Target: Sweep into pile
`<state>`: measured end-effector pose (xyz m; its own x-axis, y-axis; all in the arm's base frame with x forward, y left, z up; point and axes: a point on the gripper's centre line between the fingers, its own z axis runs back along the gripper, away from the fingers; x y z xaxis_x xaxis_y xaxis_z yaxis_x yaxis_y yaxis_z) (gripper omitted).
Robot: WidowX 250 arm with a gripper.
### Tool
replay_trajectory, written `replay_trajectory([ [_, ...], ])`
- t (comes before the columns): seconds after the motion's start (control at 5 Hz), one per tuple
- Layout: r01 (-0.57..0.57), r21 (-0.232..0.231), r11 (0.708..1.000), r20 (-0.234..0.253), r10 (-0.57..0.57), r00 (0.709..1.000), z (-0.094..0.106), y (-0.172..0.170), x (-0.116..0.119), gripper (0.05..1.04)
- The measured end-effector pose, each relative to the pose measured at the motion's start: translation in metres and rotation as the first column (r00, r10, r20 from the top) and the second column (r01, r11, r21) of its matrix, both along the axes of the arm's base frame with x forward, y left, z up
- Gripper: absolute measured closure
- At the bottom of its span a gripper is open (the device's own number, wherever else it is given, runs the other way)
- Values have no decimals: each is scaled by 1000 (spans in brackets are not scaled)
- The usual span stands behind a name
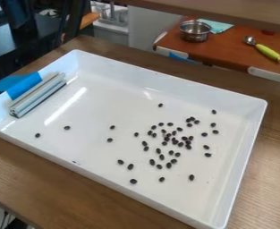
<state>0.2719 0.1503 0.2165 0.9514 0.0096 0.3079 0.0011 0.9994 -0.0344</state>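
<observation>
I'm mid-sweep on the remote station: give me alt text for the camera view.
Small dark beans lie scattered in a white tray on a wooden surface, thickest right of centre, with a few strays toward the left. Silvery bars lie along the tray's left end, beside blue tape. Behind, a metal pot stands on another table.

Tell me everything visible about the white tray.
The white tray is rectangular and shallow, with raised walls and rounded corners, apparently plastic. It sits flat on the wooden table. Dark beans lie scattered inside, densest toward picture right; silver bars rest at the left end, beside blue tape.
</observation>
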Motion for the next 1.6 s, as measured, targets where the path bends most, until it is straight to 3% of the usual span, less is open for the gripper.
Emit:
replay_trajectory([
  [0.2,-7,-22,1000,-39,6,999,-16,-1,-1,83],
  [0.4,-19,42,999,-41,20,999,-46,-15,13,83],
  [1.0,-84,193,978,-23,90,996,-108,-14,57,84],
  [1.6,-72,283,957,-23,82,996,-124,7,57,84],
])
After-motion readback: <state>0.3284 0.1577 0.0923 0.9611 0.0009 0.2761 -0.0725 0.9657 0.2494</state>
